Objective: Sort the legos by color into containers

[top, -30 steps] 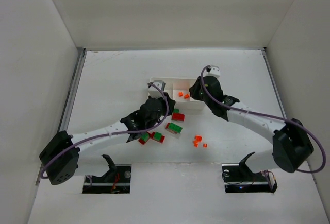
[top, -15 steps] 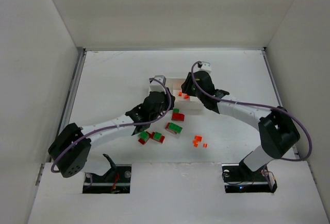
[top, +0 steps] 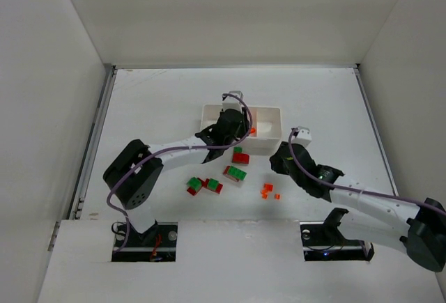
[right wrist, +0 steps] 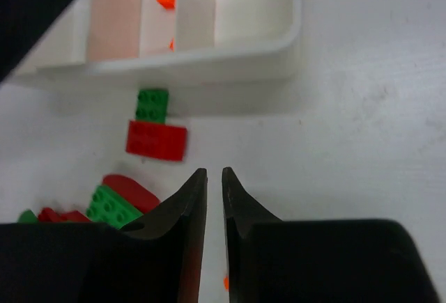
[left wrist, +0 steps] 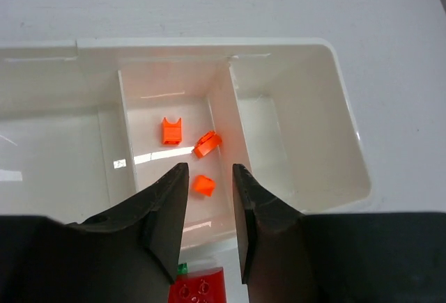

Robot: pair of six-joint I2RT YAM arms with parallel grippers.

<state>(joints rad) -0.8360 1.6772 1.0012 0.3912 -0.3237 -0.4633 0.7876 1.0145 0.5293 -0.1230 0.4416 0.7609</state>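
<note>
1. Done so far: 3 orange pieces [left wrist: 171,130] lie in the middle compartment [left wrist: 150,118] of the white tray [left wrist: 209,41].
2. In the left wrist view the 2 outer compartments show no brick of any color, so green and red look unstarted.
3. Left on the table [top: 153,101]: a green brick [right wrist: 152,104] and a red brick [right wrist: 157,139] touching each other, just beside the tray's near wall. Closer to the arms sit more joined green-and-red bricks [top: 235,173].
4. A small group of loose orange bits [top: 267,190] lies to the right of those bricks, apart from the tray.
5. The left gripper [left wrist: 209,177] hovers over the middle compartment. Its fingers are slightly parted and clamp nothing. An orange piece shows in the gap, but I judge it lies on the tray floor below.
6. The right gripper [right wrist: 209,172] is low over the table, on the near side of the tray. Its fingers are pressed almost together, only a hairline gap between them and nothing in it.
7. Judgement: the task is early. Orange is partly sorted and the loose bits seem the next pick. After that come every green and red brick, and the joined ones probably need pulling apart first.
</note>
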